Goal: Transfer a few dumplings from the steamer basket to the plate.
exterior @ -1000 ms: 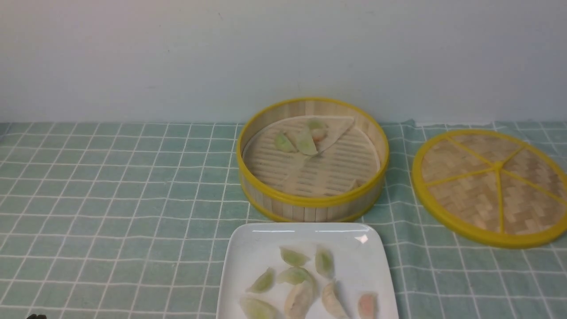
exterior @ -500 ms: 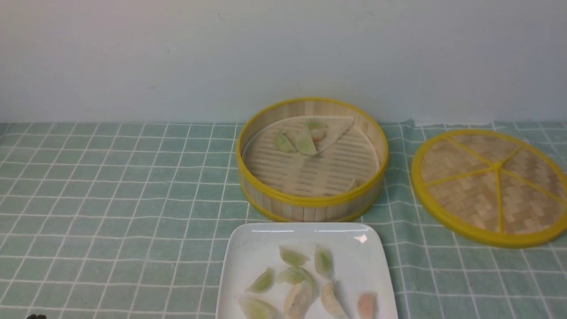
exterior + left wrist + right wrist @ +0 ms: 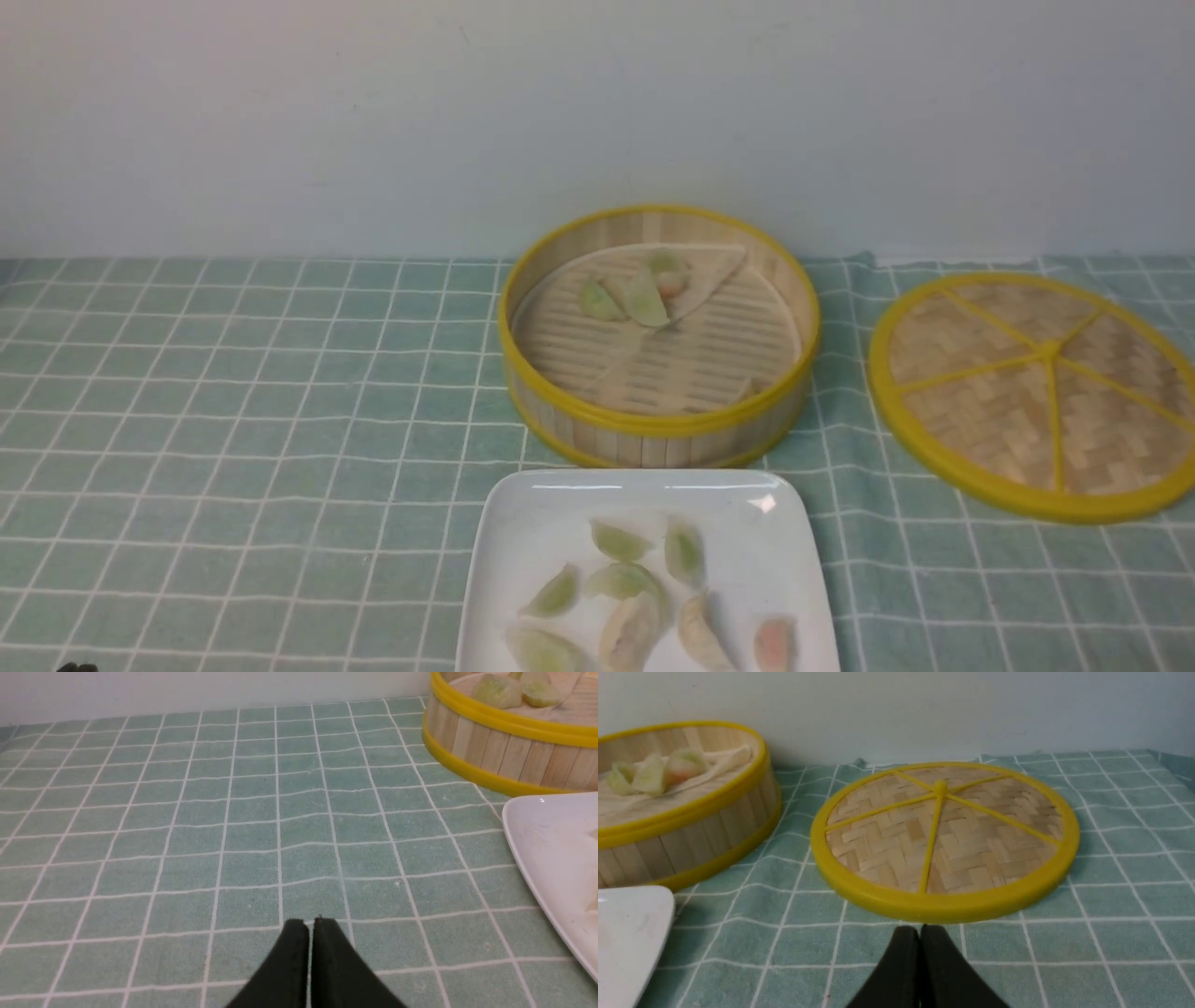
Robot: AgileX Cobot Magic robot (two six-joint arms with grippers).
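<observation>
The steamer basket (image 3: 659, 431) stands at the table's centre, lined with pale cloth. Three dumplings (image 3: 635, 297) lie at its far side; they also show in the left wrist view (image 3: 497, 690) and right wrist view (image 3: 649, 774). The white plate (image 3: 523, 523) sits in front of the basket with several dumplings (image 3: 625, 583) on it. My left gripper (image 3: 309, 924) is shut and empty over bare cloth, left of the plate (image 3: 546, 858). My right gripper (image 3: 920, 928) is shut and empty, just in front of the lid's rim. Neither gripper's jaws show in the front view.
The flat woven lid (image 3: 1032, 392) with a yellow rim lies right of the basket, also in the right wrist view (image 3: 943, 830). A green checked cloth (image 3: 233, 420) covers the table. A pale wall stands close behind the basket.
</observation>
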